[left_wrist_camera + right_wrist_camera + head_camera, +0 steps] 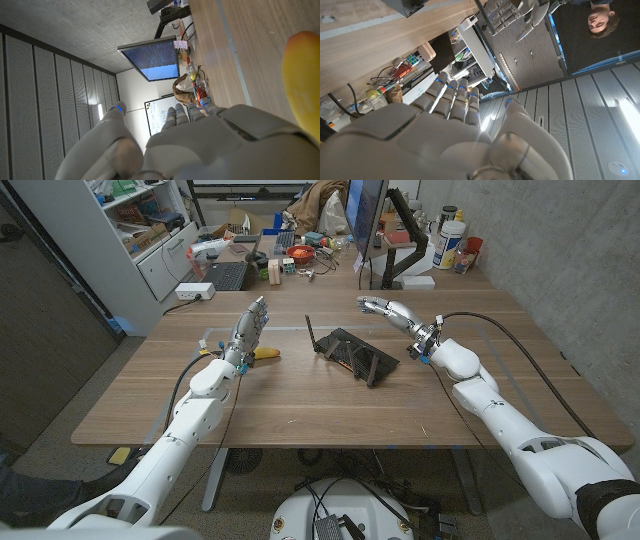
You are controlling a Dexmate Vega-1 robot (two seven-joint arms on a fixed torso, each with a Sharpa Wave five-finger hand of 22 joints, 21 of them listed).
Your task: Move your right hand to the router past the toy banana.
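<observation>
Two robot hands are raised over the worktop (300,405), and neither holds anything. The right robot hand (385,308) hangs above the far right part of the worktop, fingers extended and slightly apart, pointing toward the robot's left. The left robot hand (250,327) is held level, fingers together and straight, just beside the toy banana (264,354), which lies on the wood close to its wrist. The right wrist view confirms extended fingers (451,97) with nothing in them; the left wrist view shows the banana's yellow skin close alongside the hand's palm.

The router (350,352), a flat black unit with one antenna raised at its left end, lies near the worktop's middle, between the two hands and nearer the robot than the right hand.

Judgement: the step in hand is the approach, not yet completed. To do it well, the right robot hand should come down and toward the robot onto the router's body, keeping its fingers level and clearing the upright antenna. The banana lies beyond the router on the robot's left, so a direct path need not cross it.

Open room is ample on the right and near sides of the router. The far edge carries a monitor (365,215) and clutter; the cable along the right arm should be kept off the router.
</observation>
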